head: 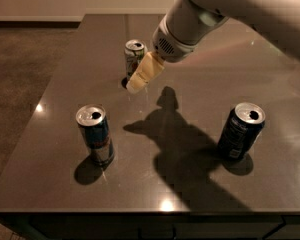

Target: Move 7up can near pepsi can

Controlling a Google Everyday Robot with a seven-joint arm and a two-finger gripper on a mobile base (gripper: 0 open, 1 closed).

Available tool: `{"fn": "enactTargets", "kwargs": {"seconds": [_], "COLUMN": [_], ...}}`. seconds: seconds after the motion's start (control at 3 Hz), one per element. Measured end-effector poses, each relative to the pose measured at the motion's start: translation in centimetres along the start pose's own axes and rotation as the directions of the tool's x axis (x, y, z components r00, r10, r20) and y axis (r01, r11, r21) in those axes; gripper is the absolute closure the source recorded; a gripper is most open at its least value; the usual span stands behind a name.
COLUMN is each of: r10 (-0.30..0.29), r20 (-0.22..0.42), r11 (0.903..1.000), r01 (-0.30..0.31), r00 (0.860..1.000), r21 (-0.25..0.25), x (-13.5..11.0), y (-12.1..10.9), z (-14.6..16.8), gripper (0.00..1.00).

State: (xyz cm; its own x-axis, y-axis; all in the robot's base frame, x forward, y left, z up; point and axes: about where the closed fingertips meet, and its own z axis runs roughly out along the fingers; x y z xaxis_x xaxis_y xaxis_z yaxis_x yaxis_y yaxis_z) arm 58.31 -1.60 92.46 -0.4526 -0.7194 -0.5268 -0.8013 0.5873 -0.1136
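**On a dark table, the reach for the 7up**

A dark, glossy table (pixel 65 89) fills the view, with a pale wall behind it and brown floor to the left. The 7up (pixel 133 54) stands upright toward the far side, left of centre. The pepsi (pixel 240 131) stands upright near the front right, well apart from it. A blue can (pixel 96 134) (slim, and no part of this job) stands at the front left.

The arm (pixel 195 19) comes in from the upper right. The gripper (pixel 142 76) hangs just beside the 7up on the can's right, its cream tip roughly level with the can's top. It may be touching the can, but from this angle I cannot tell. The claw is open, though the tip reads as one pale shape.

The step in hand looks like the approach to the grasp. The 7up sits on the table at its far spot, and nothing suggests it is lifted.

The next move calls for a square, firm hold on the 7up, then a lift just clear of the surface. After that comes a carry toward the front right across the bare middle of the table. The can should be set down upright beside the pepsi without nudging it. The blue can lies off that route, so it should not be in the way.
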Motion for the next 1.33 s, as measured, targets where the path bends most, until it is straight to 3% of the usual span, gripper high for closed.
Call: {"fn": "enactTargets", "kwargs": {"seconds": [0.67, 1.33], "r10": [0.074, 0.107], "r20": [0.061, 0.11], "r11": [0.997, 0.9942], "r01": [-0.075, -0.108], "r00": [0.995, 0.988], "r21": [0.02, 0.002], "x": [-3.0, -5.5], "y": [-3.2, -4.4], "z": [2.5, 5.2], "gripper": [0.0, 0.0]}}
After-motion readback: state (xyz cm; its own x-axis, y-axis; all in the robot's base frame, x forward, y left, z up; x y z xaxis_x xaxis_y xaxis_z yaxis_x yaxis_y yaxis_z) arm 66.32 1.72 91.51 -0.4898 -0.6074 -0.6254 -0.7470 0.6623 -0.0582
